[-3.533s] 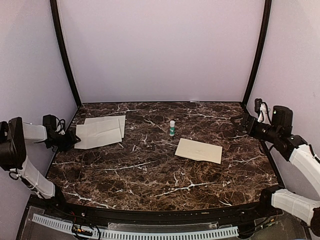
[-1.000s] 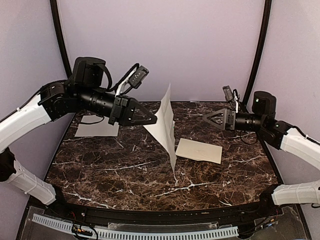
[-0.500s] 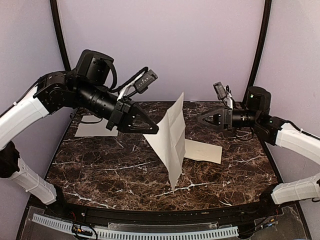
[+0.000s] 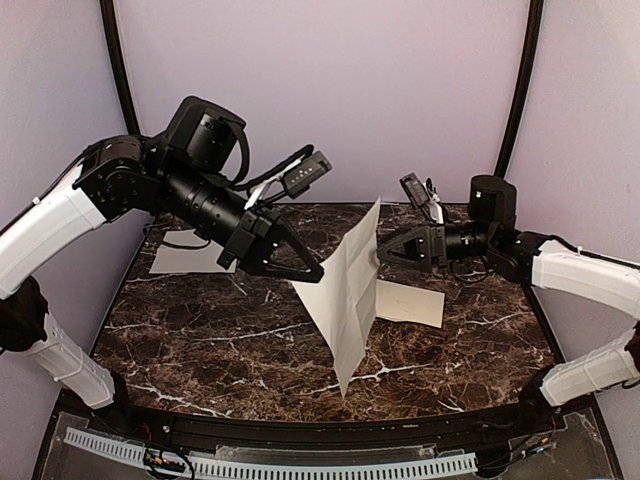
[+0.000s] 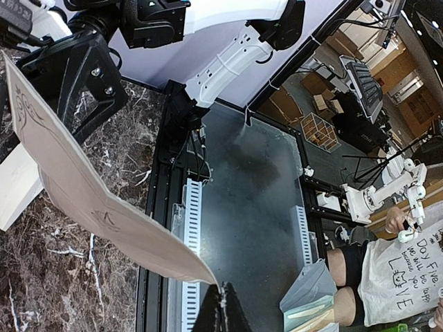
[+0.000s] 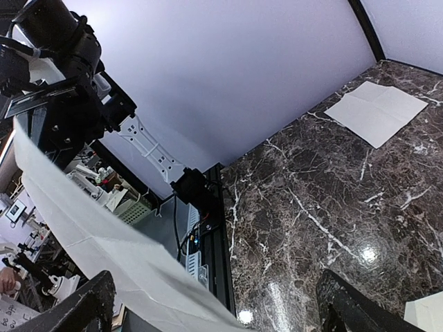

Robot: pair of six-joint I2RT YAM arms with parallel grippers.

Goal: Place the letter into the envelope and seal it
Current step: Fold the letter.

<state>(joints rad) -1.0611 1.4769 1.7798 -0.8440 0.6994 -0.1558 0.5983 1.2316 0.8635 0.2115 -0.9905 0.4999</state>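
Observation:
The letter (image 4: 348,295), a creased white sheet, hangs upright in the air over the middle of the table. My left gripper (image 4: 319,272) is shut on its left edge; the left wrist view shows the fingertips (image 5: 223,304) pinching a corner of the letter (image 5: 83,187). My right gripper (image 4: 383,256) is open and level with the sheet's upper right edge. In the right wrist view the letter (image 6: 90,235) reaches in between the spread fingers (image 6: 83,311). The cream envelope (image 4: 415,303) lies flat on the table behind the sheet, under my right arm.
A second white sheet (image 4: 185,262) lies flat at the back left of the marble table (image 4: 250,340), also visible as a white sheet (image 6: 377,111) in the right wrist view. Black frame posts stand at both back corners.
My left arm has carried the hanging letter to the right and higher. My right gripper has moved left, up to the sheet's edge, still open.

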